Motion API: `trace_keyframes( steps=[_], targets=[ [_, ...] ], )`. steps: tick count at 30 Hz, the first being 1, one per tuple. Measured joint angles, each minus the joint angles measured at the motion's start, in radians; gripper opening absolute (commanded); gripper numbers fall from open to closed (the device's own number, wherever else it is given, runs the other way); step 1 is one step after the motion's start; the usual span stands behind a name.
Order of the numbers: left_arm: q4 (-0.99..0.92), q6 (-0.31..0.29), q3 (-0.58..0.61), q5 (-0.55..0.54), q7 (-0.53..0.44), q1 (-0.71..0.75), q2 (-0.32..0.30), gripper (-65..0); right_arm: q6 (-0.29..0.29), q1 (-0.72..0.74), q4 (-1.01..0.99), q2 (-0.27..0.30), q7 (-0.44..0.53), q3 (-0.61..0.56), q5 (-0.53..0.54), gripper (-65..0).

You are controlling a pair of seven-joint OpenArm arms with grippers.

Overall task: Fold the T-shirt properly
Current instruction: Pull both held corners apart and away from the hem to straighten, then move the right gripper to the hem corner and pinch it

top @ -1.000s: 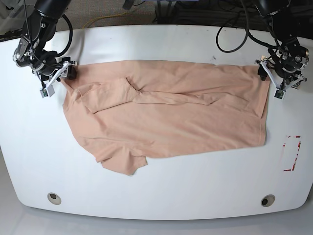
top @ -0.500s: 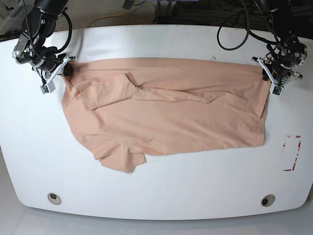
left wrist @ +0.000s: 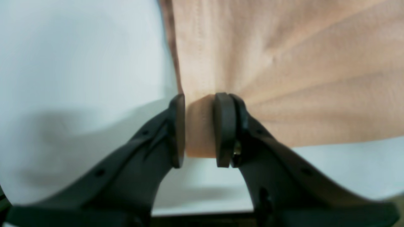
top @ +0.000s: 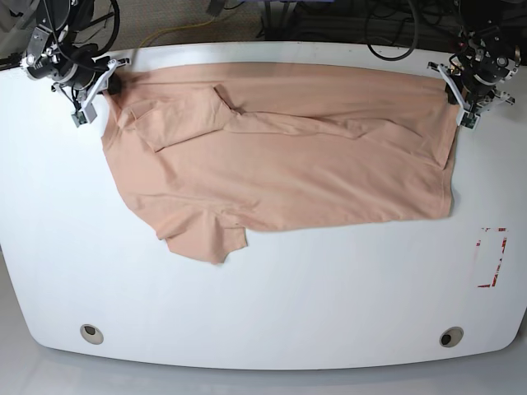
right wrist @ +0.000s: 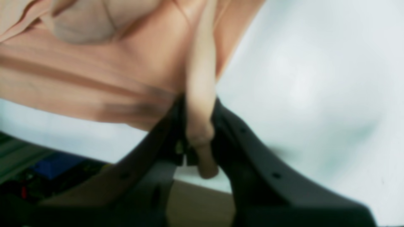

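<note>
Left gripper (left wrist: 199, 129) clamped on a folded corner of the T-shirt (left wrist: 284, 63), black pads (left wrist: 224, 129) pressed to either side of a thick tab of peach fabric, creases fanning away from the pinch across the cloth above. Right gripper (right wrist: 199, 126) likewise closed narrow on a bunched ridge of the same garment (right wrist: 94, 78), a roll of fabric squeezed between the dark fingers (right wrist: 240, 138) and poking out below them; blurred view, so finer detail of that pinch not readable. Nearest in the base view, two round fittings (top: 91, 333) set into the front edge of the white table (top: 272, 321), then a small red-and-white marker (top: 492, 257) near the edge on that view's right. Beyond, T-shirt (top: 280, 173) spread across the middle and far part of the tabletop, one short sleeve (top: 206, 239) lying flat toward the front, a long ridge of gathered cloth running across the upper body, another sleeve folded over near the far corner on that view's left. Farthest back, both far corners of the garment gripped and raised slightly at the table's rear edge: right gripper (top: 105, 80) on that view's left, left gripper (top: 458, 97) on its right, far edge of the cloth drawn taut between them. Black cables (top: 395, 41) behind the table.
</note>
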Motion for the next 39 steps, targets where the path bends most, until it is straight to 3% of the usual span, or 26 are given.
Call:
trace_keyframes(
  steps=[4, 6, 8, 12, 19, 24, 31, 39],
  targets=[
    [0.001, -0.004, -0.024, 0.003, 0.001, 0.006, 0.001, -26.7, 0.000, -0.010, 0.027, -0.003, 0.000, 0.000, -0.007, -35.7],
    [0.006, 0.003, -0.028, 0.011, 0.002, 0.004, 0.000, -23.9, -0.001, -0.019, 0.059, -0.001, -0.003, 0.000, -0.010, -24.7],
    [0.023, 0.006, -0.029, 0.022, 0.013, 0.004, -0.001, -22.8, 0.000, -0.026, 0.104, 0.001, -0.003, 0.004, -0.009, -19.5],
    [0.087, -0.008, -0.023, 0.047, 0.061, 0.011, 0.004, -22.4, 0.000, -0.016, 0.158, 0.000, -0.004, 0.005, -0.011, -19.8],
    [0.177, -0.007, -0.018, 0.039, 0.054, -0.042, 0.004, -22.8, 0.000, 0.117, 0.131, 0.003, -0.003, 0.003, -0.045, -19.8],
    [0.176, -0.007, -0.024, 0.051, 0.066, -0.097, 0.010, -22.8, -0.002, 0.263, 0.019, 0.000, -0.009, 0.002, -0.166, -19.8],
    [0.175, -0.008, -0.023, 0.049, 0.059, -0.129, 0.007, -22.8, -0.007, 0.471, -0.178, 0.027, -0.005, -0.053, -0.203, -19.8],
    [0.174, -0.007, -0.022, 0.051, 0.061, -0.129, 0.009, -22.8, -0.001, 0.655, -0.449, 0.076, 0.146, -0.188, -0.195, -19.8]
  ],
)
